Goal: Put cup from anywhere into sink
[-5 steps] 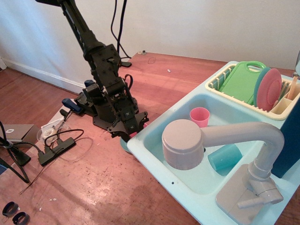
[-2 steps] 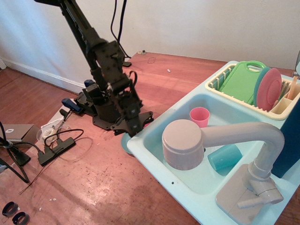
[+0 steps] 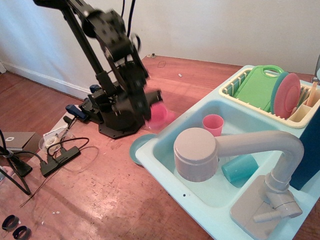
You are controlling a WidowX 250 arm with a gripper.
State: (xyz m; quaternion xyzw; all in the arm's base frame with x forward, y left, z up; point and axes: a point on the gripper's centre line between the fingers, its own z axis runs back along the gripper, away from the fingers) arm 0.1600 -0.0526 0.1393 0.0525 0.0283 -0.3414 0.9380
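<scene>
Observation.image: end effector (image 3: 152, 111) grips cup (image 3: 159, 115); sink (image 3: 210, 197) holds twin cup (image 3: 213, 124).

A second pink cup (image 3: 213, 124) is seen upright near the middle, with a teal cup (image 3: 240, 167) lying on its side at its 5 o'clock. A cream dish rack (image 3: 270, 95), holding a green cutting board (image 3: 259, 86) and a pink plate (image 3: 288, 94), is placed at 2 o'clock. A teal saucer (image 3: 137, 148) rests on the desk (image 3: 100, 200) left of centre, with black cables (image 3: 62, 155) at 9 o'clock.
</scene>
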